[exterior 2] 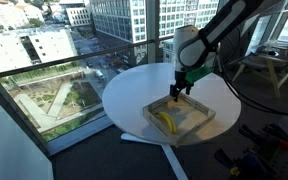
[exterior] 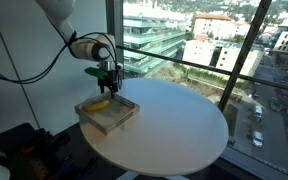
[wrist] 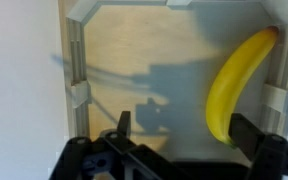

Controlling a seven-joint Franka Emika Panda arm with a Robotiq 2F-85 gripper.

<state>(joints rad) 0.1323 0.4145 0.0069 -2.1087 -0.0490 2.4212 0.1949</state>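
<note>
Gripper [wrist: 176, 140]: nearest the wrist camera; its two dark fingers stand wide apart with nothing between them.
Position: it hangs just above the wooden tray [wrist: 76, 60], over the bare board beside the fruit, touching neither as far as the pictures show.
Banana [wrist: 234, 85]: lies flat inside the tray, curved along one side wall, just beside one finger in the wrist view.
Progress: the banana sits in the tray and is not grasped; the gripper is lined up over the tray, so any closing on the fruit is not yet done.
Table [exterior: 184, 125]: round and white, by a window; the tray rests near its edge.
Wrist view: the tray's notched wall pieces and the gripper's shadow on the board.
Exterior views only: the arm [exterior 2: 219, 30] reaching down, the tray [exterior 2: 206, 117] whole with the banana [exterior 2: 167, 122] in it, and the city beyond the glass.
</note>
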